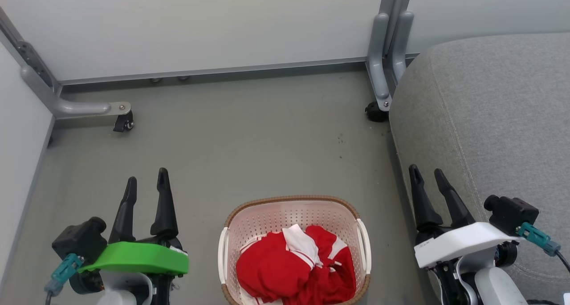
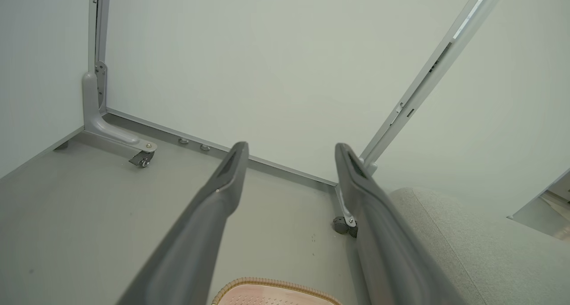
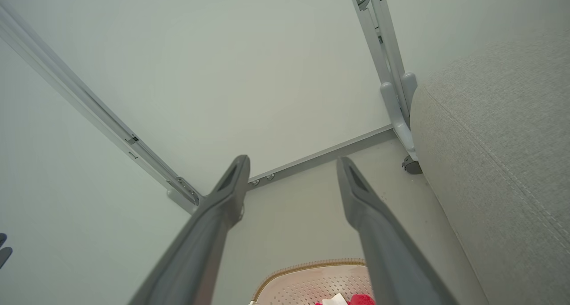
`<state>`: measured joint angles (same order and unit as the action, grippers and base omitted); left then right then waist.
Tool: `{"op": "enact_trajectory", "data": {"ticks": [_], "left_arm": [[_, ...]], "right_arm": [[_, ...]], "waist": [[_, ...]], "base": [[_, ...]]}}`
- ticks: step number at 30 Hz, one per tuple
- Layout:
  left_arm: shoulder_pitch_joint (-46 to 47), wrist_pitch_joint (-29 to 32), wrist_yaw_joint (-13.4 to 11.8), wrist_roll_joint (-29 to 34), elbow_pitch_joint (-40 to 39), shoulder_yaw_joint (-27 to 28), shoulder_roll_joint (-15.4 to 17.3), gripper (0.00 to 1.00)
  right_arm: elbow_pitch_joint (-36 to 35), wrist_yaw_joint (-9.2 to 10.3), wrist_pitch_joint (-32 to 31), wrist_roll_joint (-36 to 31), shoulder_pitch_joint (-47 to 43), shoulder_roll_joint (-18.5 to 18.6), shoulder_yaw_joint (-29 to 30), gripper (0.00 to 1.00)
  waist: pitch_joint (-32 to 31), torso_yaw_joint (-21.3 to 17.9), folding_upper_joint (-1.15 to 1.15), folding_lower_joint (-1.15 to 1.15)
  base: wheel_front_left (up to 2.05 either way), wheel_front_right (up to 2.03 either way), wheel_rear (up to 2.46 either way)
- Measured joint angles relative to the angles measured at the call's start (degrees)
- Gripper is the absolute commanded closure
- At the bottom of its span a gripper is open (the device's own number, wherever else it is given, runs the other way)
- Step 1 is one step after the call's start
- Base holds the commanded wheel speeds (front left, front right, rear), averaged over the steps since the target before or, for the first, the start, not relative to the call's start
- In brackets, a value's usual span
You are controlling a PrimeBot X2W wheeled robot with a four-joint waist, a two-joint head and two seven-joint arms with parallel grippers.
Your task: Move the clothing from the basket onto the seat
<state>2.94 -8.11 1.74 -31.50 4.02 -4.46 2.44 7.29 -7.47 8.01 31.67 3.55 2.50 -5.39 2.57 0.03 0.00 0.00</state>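
Observation:
The cream basket (image 1: 267,216) with a brown rim stands on the grey floor at the bottom middle of the head view. Red clothing (image 1: 285,265) with white stripes is bunched inside it. The grey seat (image 1: 490,109) fills the right side. My left gripper (image 1: 147,180) hangs open to the basket's left, nothing between its fingers. My right gripper (image 1: 427,173) stands open to the basket's right, at the seat's left edge. The left wrist view shows the basket rim (image 2: 271,285) low between open fingers (image 2: 222,185), and the right wrist view shows basket (image 3: 311,282), clothing (image 3: 360,299) and seat (image 3: 498,153).
Pale partition panels close off the back and left, on grey metal feet with castors (image 1: 122,122) (image 1: 376,111). Bare floor (image 1: 249,136) lies between the basket and the back panel.

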Motion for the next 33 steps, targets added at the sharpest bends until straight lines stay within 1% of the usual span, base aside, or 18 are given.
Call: {"op": "enact_trajectory", "data": {"ticks": [5, 11, 20, 33], "left_arm": [[-0.09, -0.63, 0.30, 2.86, -0.07, -0.78, 0.02, 0.00], [-0.90, -1.56, 1.26, 5.39, 0.25, -1.29, 0.04, 0.00], [-1.19, -2.64, 1.30, 9.96, 0.45, -2.09, 0.10, 0.00], [-1.88, -4.33, 0.98, 16.16, 1.57, -3.44, 0.16, 0.00]], "right_arm": [[-0.25, 0.00, 0.68, -2.22, 0.00, 0.03, -0.10, 0.00], [-0.40, 0.00, 1.68, -5.28, -0.01, 0.05, -0.42, 0.00], [-0.57, 0.00, 2.78, -9.17, -0.14, 0.09, -1.57, 0.00], [-0.53, -0.01, 4.30, -14.60, -0.93, 0.13, -1.45, 0.00]], "waist": [[0.04, 0.00, 0.00, 0.00], [0.02, -0.01, 0.00, 0.00], [-0.20, -0.05, 0.00, 0.00], [-0.47, -0.15, 0.00, 0.00]], "base": [[0.00, 0.00, 0.00], [0.00, 0.00, 0.00], [0.00, 0.00, 0.00], [0.00, 0.00, 0.00]]}}
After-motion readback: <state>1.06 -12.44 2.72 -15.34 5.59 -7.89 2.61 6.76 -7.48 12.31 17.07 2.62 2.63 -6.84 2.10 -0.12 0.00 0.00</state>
